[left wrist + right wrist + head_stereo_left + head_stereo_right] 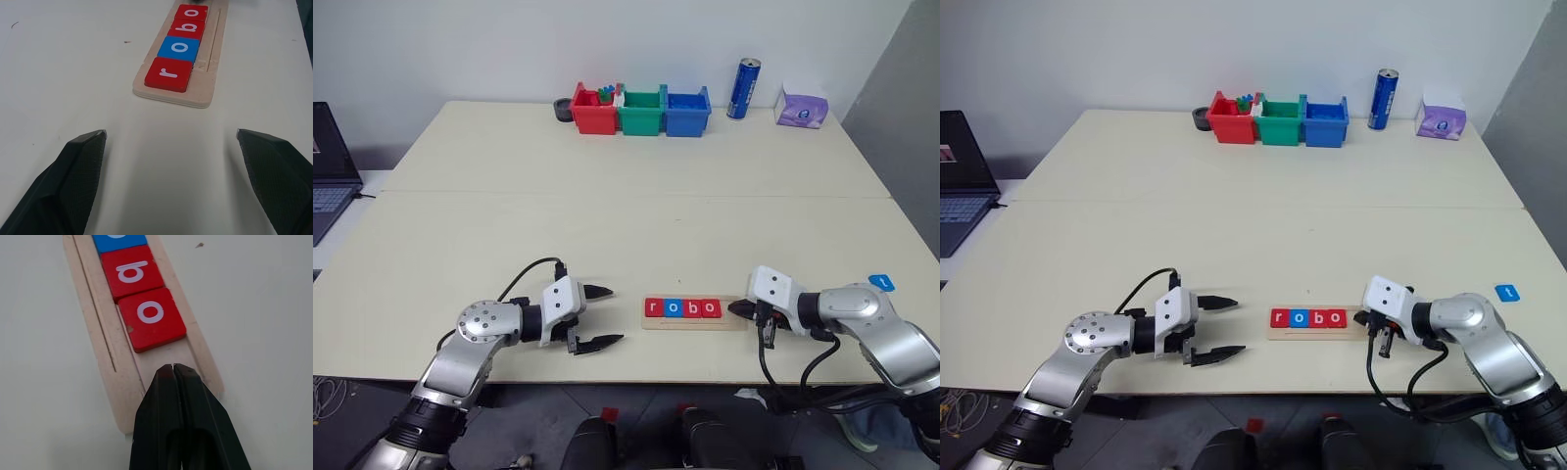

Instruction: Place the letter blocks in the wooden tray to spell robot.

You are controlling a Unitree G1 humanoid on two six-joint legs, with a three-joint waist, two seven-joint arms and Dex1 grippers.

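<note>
The wooden tray (pixel 695 315) lies low in the middle of the frame near the table's front edge, its long side running left to right. Four letter blocks (pixel 681 308) sit in it side by side, red r, blue o, red b, red o, filling it from its left end and leaving one bare slot at the right end.

The right gripper (pixel 736 309) is at that right end with its two black fingers pressed flat together and nothing between them. In the right wrist view its tips (pixel 172 374) rest over the empty slot, just short of the last red o (pixel 151 318).

The fifth tile, a blue one (pixel 881 283), lies on the table at the far right of the frame, beyond the right arm's elbow and well apart from the tray; its letter is too small to read, though it should be the t. It lies on the right arm's side, so that arm is much the nearer; it would have to swing outward, away from the tray, to reach it.

The left gripper (pixel 597 317) sits left of the tray with its fingers spread wide and empty, pointing along the tray's length toward the r (pixel 168 74).
</note>
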